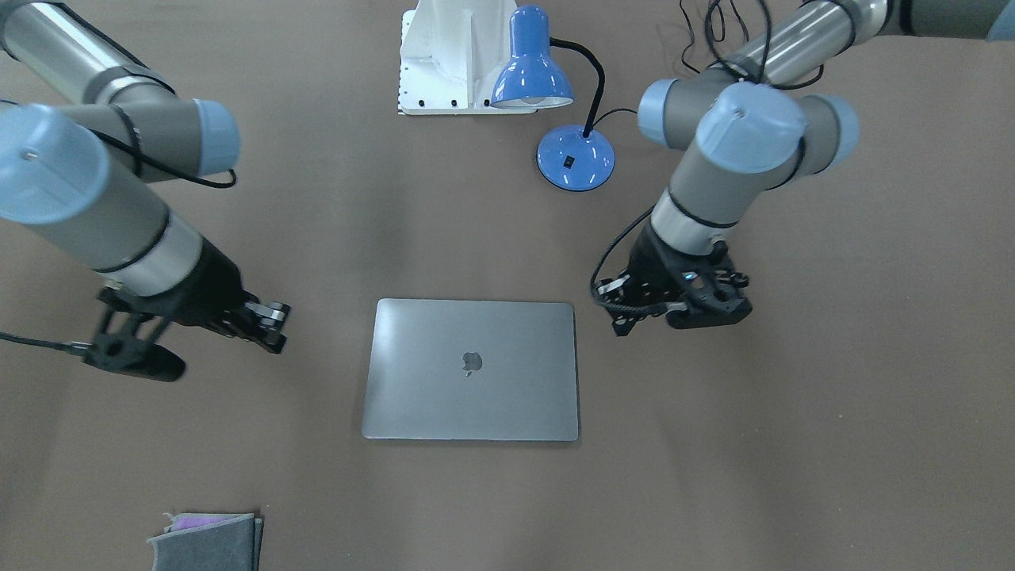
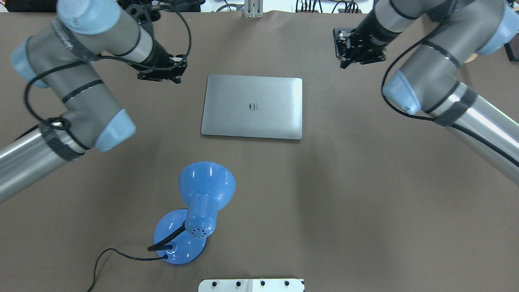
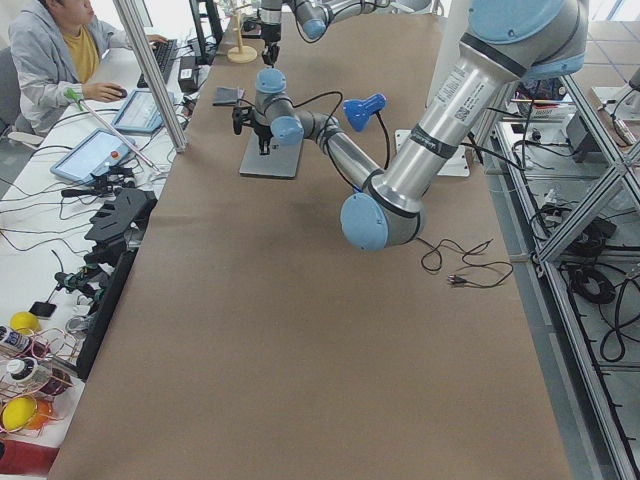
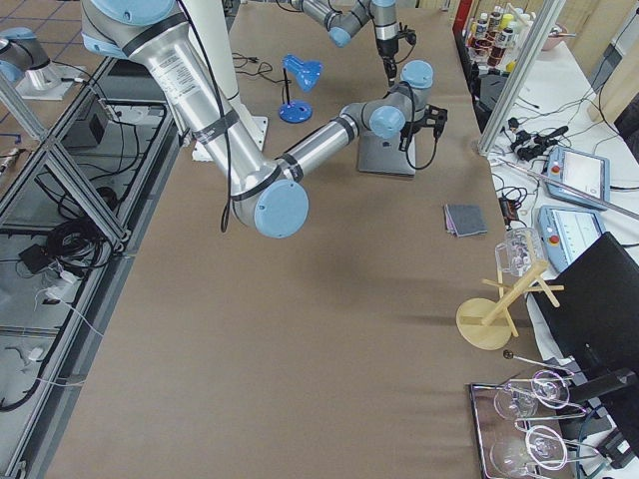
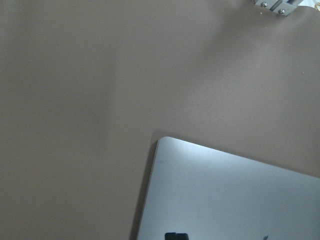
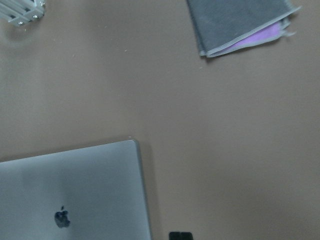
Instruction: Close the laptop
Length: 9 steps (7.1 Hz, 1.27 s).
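Note:
The laptop (image 1: 472, 369) lies flat in the middle of the brown table with its lid down and the apple logo facing up; it also shows in the overhead view (image 2: 252, 106). My left gripper (image 2: 160, 73) hovers beside the laptop's far left corner, which shows in the left wrist view (image 5: 225, 195). My right gripper (image 2: 352, 46) hovers off the far right corner, clear of the laptop (image 6: 75, 195). Both grippers look shut and hold nothing. Neither touches the laptop.
A blue desk lamp (image 2: 204, 190) with a black cord stands on the robot's side of the laptop, its base (image 1: 576, 157) near the left arm. A grey cloth pouch (image 1: 206, 539) lies at the table's far edge. The white robot mount (image 1: 452, 55) sits behind the lamp.

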### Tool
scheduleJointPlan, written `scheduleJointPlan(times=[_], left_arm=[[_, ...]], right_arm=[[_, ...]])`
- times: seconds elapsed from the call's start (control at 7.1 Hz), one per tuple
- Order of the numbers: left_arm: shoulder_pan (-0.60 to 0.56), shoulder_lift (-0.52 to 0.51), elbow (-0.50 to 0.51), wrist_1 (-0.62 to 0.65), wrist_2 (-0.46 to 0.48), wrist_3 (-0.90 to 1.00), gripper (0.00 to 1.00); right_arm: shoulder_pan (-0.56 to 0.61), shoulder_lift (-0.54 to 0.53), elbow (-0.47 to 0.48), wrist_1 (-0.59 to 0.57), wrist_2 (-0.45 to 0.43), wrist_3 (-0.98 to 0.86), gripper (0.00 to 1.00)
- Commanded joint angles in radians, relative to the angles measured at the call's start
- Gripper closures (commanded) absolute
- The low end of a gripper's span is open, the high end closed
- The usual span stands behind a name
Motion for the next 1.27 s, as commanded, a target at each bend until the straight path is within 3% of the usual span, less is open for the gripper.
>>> scheduleJointPlan(times=[0.0, 0.14, 0.28, 0.42, 0.56, 0.85, 1.13], left_arm=[[-0.1, 0.273, -0.327, 0.197, -0.053, 0.271, 1.0], [-0.207, 0.423, -0.386, 0.191, -0.154, 0.418, 0.81], [-0.351, 0.56, -0.391, 0.188, -0.24, 0.67, 0.37], [-0.491, 0.706, -0.382, 0.185, -0.276, 1.007, 0.03], [-0.592, 0.824, -0.322, 0.179, -0.297, 1.247, 0.02], [-0.731, 0.834, -0.198, 0.182, -0.295, 1.417, 0.02], [-0.806, 0.845, -0.165, 0.184, -0.299, 1.47, 0.02]], right_arm=[[0.168, -0.233, 0.275, -0.282, 0.041, -0.442, 1.0], [0.252, -0.315, 0.319, -0.409, 0.041, -0.725, 1.0], [0.327, -0.377, 0.318, -0.487, 0.039, -0.954, 0.61], [0.396, -0.444, 0.306, -0.49, 0.038, -1.092, 0.01], [0.426, -0.504, 0.295, -0.49, 0.039, -1.192, 0.0], [0.464, -0.579, 0.254, -0.49, 0.041, -1.364, 0.0], [0.5, -0.655, 0.26, -0.475, 0.053, -1.417, 0.0]])
